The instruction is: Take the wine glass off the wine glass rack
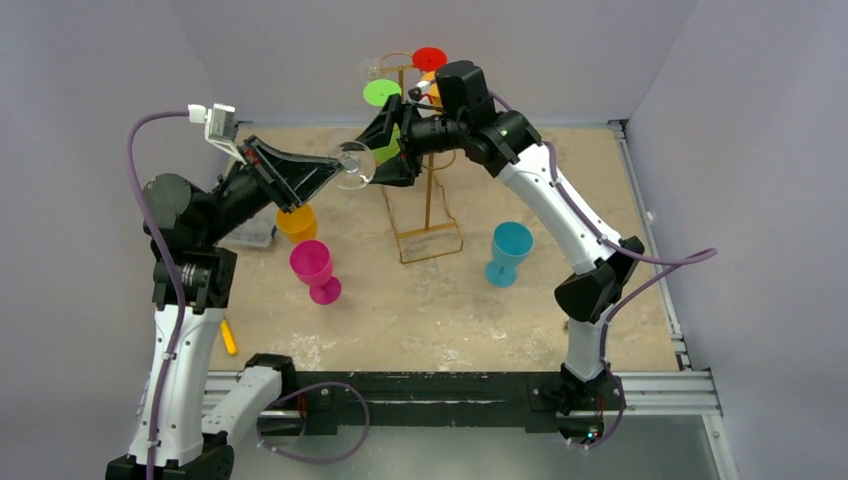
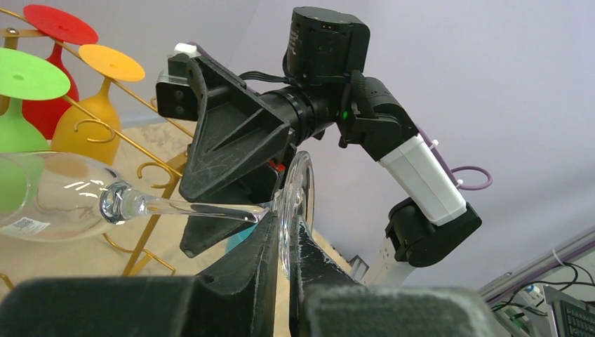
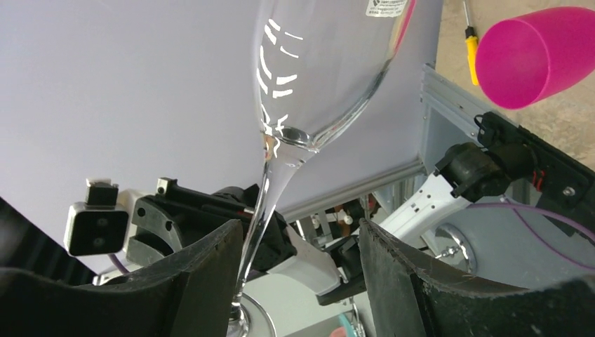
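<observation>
1. Overhead view: a tall, thin gold wire wine glass rack [image 1: 431, 200] stands near the middle of the far edge of a sandy-topped table [image 1: 420, 325]. A clear, long-stemmed wine glass [image 1: 352, 165] lies sideways in the air just left of the rack's post. It is between the left gripper [image 1: 335, 172] and the right gripper [image 1: 390, 152].
2. Left wrist view: the left gripper's jaws are closed tight on the rim of the glass's round foot. The stem runs level and the bowl points toward the rack's curled hooks. I cannot tell whether the bowl touches the wire.
3. Right wrist view: the right gripper's jaws stand apart with the stem between them. The stem sits close against one finger [image 3: 210, 274], with a clear gap to the other, so nothing is clamped.
4. Handling, as a judgement: the glass is probably light, rigid, slippery and easily broken. Held by the foot alone, the bowl has a lot of leverage. The stem near the bowl looks like the safer second hold, closed gently.
</observation>
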Controlling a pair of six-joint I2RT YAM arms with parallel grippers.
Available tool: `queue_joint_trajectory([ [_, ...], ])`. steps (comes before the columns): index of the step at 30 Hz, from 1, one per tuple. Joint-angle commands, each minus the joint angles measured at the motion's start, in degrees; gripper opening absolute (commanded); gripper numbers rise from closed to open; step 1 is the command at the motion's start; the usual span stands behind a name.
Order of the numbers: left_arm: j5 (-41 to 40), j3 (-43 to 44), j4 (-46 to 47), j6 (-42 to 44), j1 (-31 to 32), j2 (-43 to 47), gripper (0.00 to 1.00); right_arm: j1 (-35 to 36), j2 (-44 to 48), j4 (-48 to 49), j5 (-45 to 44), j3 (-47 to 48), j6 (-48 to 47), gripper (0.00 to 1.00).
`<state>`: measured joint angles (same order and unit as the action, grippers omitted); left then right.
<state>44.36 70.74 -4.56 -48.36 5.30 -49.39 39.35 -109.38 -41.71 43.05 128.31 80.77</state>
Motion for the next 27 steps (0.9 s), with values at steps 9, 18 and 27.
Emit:
queue_joint_trajectory([
  [9,-0.02,-0.07,9.27,1.69,0.42,0.89,0.00,0.50,-0.72,7.86,1.36,4.09,6.79,0.49],
  [18,-0.27,-0.78,12.18,0.40,0.79,0.12,0.00,1.78,-1.98,8.75,2.20,5.82,9.14,0.46],
  [27,-0.72,-0.60,13.50,0.18,1.03,-0.53,0.00,3.42,-2.35,10.08,2.65,5.96,10.36,0.34],
])
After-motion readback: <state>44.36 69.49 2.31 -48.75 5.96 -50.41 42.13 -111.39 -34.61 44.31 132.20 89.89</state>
